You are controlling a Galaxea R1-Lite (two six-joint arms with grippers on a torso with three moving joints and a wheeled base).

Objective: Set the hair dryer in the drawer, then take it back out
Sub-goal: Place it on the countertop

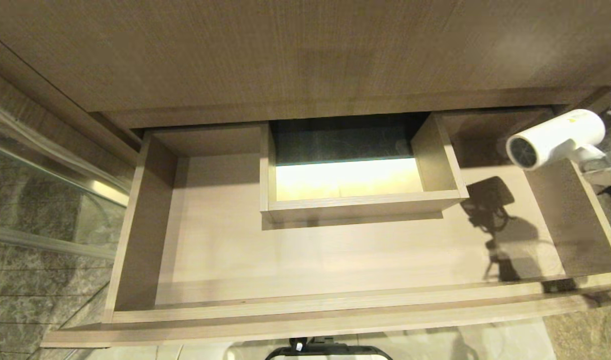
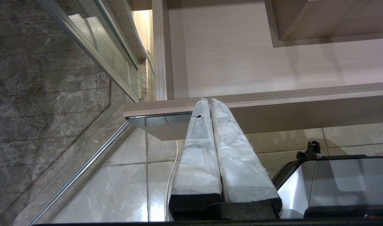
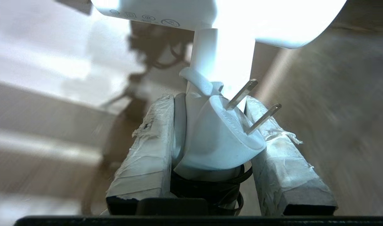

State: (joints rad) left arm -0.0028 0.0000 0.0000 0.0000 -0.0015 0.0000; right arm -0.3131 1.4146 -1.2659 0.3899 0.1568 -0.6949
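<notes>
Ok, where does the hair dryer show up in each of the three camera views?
Head view: hair dryer at the right edge, above the drawer's right end.
Left wrist view: not in it; only the drawer's front corner shows.
Right wrist view: its barrel fills the top, its handle and plug are clamped in the right gripper.
Shared landmark: the drawer's pale floor.

I see the white hair dryer (image 1: pixel 555 137) raised at three o'clock over the open, bare wood-grain drawer (image 1: pixel 135 220).

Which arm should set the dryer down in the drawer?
Right. The right gripper already holds the hair dryer by its handle, over the drawer's right end. The left gripper sits shut outside the drawer front.
</notes>
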